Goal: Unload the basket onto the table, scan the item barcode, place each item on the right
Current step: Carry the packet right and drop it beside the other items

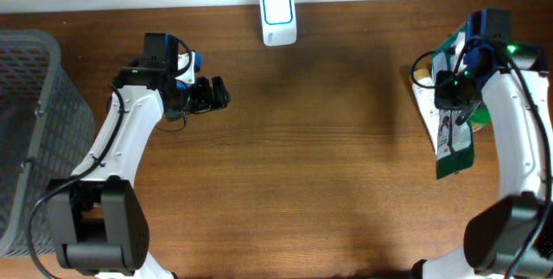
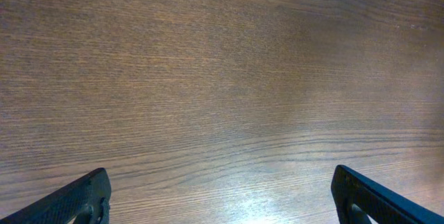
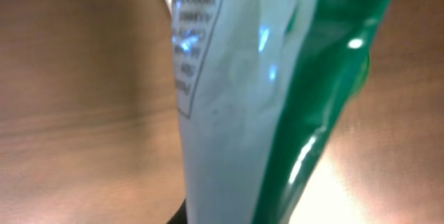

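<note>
A green and white plastic packet sits at the right edge of the desk, pinched in the closed right gripper. From overhead, the packet runs lengthwise toward the front edge, its lower end sticking out past the gripper, with a white face and a dark green border. In the right wrist view the packet fills most of the frame. It is glossy, white on the left with a boxed panel of small black print too blurred to read, and green on the right. Whether it touches the desk cannot be told.

A white barcode scanner with a lit pale blue window lies at the middle of the back edge, well apart from the packet.

The left gripper hangs over the left half of the desk, wide open and empty. In its own wrist view, the two black fingers stand far apart over bare wood.

A grey wire basket stands at the left edge.
</note>
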